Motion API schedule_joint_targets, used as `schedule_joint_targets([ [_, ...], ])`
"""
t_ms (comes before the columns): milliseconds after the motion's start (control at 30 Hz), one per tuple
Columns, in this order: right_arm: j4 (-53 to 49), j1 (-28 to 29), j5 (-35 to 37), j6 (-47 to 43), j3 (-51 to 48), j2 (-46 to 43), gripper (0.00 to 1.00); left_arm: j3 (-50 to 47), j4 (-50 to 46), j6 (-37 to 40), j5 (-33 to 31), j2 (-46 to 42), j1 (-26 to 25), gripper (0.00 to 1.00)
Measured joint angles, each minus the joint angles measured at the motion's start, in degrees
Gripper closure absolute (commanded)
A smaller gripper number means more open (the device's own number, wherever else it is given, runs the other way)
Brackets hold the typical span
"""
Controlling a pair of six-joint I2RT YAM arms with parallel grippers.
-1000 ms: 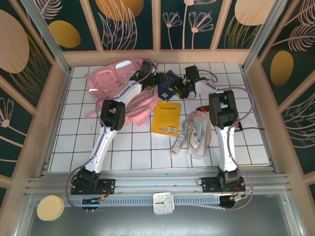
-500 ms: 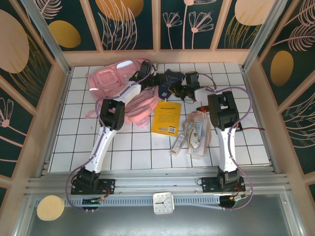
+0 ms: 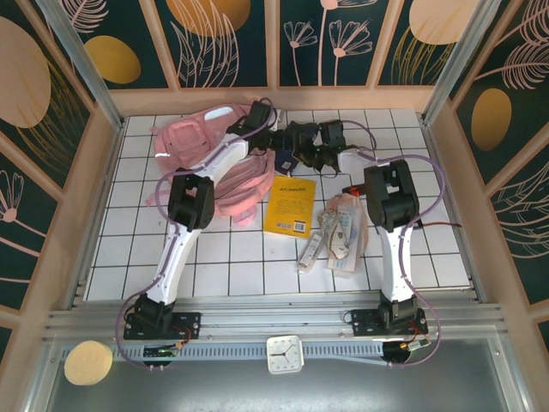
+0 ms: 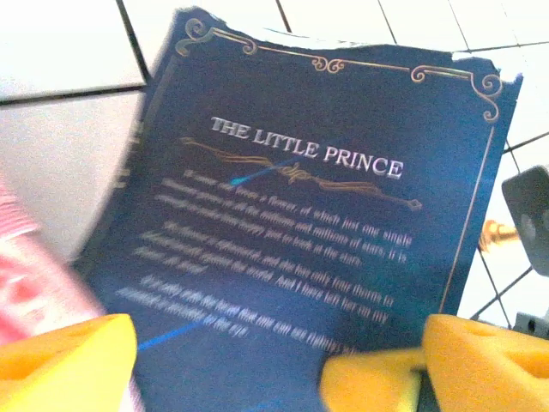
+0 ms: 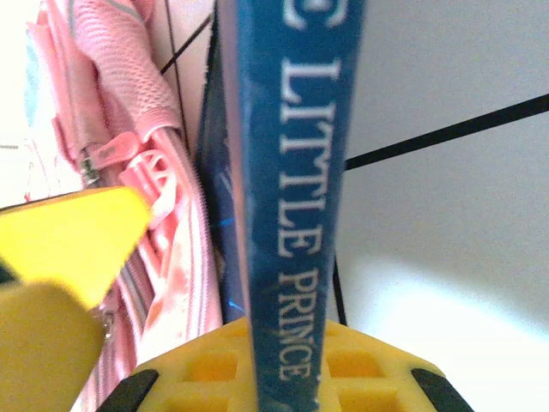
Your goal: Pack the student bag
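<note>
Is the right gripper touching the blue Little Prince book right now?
Touching. The right wrist view shows the right gripper shut on the blue book, its spine pinched between the yellow fingers.

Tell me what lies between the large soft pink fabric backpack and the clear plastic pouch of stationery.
A flat yellow rectangular book lies between the pink backpack and the clear pouch, as the top external view shows.

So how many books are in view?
2. A blue book is at the far side, beside the pink bag; a yellow book lies flat mid-table. Others may be hidden inside the bag.
</note>
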Motion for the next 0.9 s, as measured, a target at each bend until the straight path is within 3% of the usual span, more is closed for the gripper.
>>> schedule_joint_targets([
  [100,-3.5,-0.6,0.3,-2.2,-0.5,-4.2,1.00,-8.4,-2.9,4.6,-4.9,-10.5,-0.1,0.01],
  [233,-6.7,-1.7,1.3,-4.3,-3.1,-11.0,1.00,-25.5,-2.7,11.3,-12.5,-26.6,-0.7,0.01],
  [367,-8.9,-2.7,1.6,-5.4,-5.4,-15.4,1.00,-42.0,0.0,15.1,-17.3,-35.9,-2.8,0.01],
  [567,-10.5,-2.7,1.4,-6.2,-7.9,-16.6,1.00,-49.8,0.7,18.1,-23.0,-32.2,-6.9,0.01],
  [900,-12.4,-2.8,1.0,-7.1,-11.2,-19.6,1.00,-41.3,-1.6,19.7,-30.6,-24.4,-7.2,0.01],
])
